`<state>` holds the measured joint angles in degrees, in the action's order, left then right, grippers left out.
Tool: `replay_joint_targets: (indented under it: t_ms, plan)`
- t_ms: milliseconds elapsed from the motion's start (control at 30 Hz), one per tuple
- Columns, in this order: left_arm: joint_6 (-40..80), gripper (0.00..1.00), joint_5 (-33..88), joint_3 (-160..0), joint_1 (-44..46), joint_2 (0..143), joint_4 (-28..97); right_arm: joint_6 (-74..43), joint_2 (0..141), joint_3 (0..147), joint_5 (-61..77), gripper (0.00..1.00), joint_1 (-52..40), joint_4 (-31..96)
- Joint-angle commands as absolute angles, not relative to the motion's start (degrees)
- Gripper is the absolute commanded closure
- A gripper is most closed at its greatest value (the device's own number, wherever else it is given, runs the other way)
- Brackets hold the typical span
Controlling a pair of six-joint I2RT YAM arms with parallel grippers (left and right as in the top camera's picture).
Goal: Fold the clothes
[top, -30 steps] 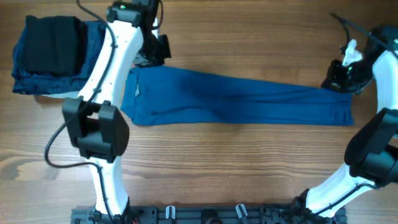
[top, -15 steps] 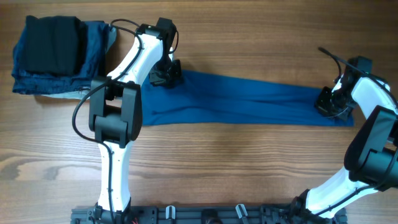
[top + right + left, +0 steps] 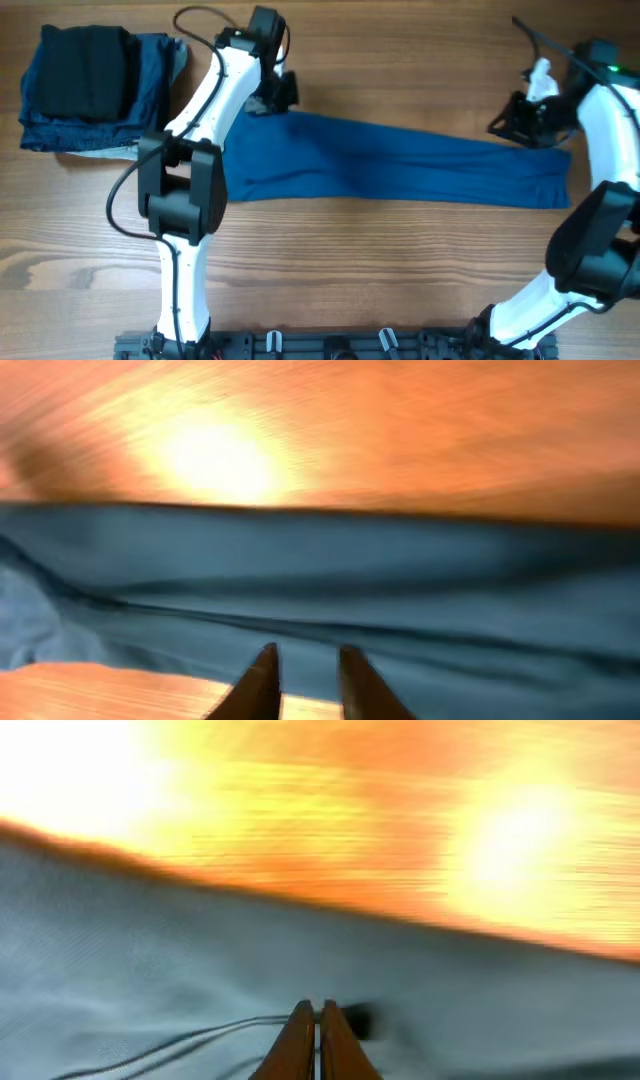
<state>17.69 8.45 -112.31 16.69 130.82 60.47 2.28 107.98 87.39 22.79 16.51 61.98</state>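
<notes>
Rear left corner of the worktop [image 3: 350, 280]: a black folded garment [image 3: 85, 70] lies on darker blue folded pieces [image 3: 150, 95]. Just right of this stack, the left claw [image 3: 272, 100] sits at the rear left corner of the blue trousers [image 3: 400, 170]. In the left wrist view its fingers [image 3: 298, 1042] are pressed together, with creases of cloth running up to the tips. The trousers lie flat as a long band across the middle of the worktop. Their long axis runs left to right, with the broader end left and the narrower end near the right edge. The right claw [image 3: 512, 125] sits at the band's rear right end. Its fingers [image 3: 258, 685] stand slightly apart over blue cloth, and whether they pinch it cannot be told.
</notes>
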Motion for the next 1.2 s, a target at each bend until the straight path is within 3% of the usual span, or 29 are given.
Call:
replay_joint_targets:
  t_ms: [0,33,200,567,867,1067,1167]
  plan:
    - [17.1,0.80,11.6,-114.0,21.0,128.4,55.6,0.7,107.4,83.3,20.9,0.87,12.9,57.5]
    - [17.0,0.75,11.6,-114.0,22.5,129.2,53.2,-0.6,107.4,81.6,19.1,0.89,12.2,55.9]
    - [16.9,0.91,11.8,-114.0,28.1,131.6,45.7,-1.7,107.4,75.3,19.1,0.93,11.9,51.2]
    - [16.7,0.93,11.8,-114.0,35.2,137.6,42.3,-5.1,107.4,63.0,19.1,0.95,11.9,39.1]
    - [16.7,0.95,7.7,-113.9,34.0,144.2,36.9,-9.1,107.4,61.2,7.9,0.95,12.0,45.5]
    - [15.0,0.96,5.5,-114.2,29.9,144.1,27.9,-8.7,107.4,62.9,8.8,0.83,12.0,41.4]
    - [13.5,0.96,5.5,-118.3,28.2,141.0,29.3,-2.0,107.4,69.7,20.5,0.76,12.0,42.7]
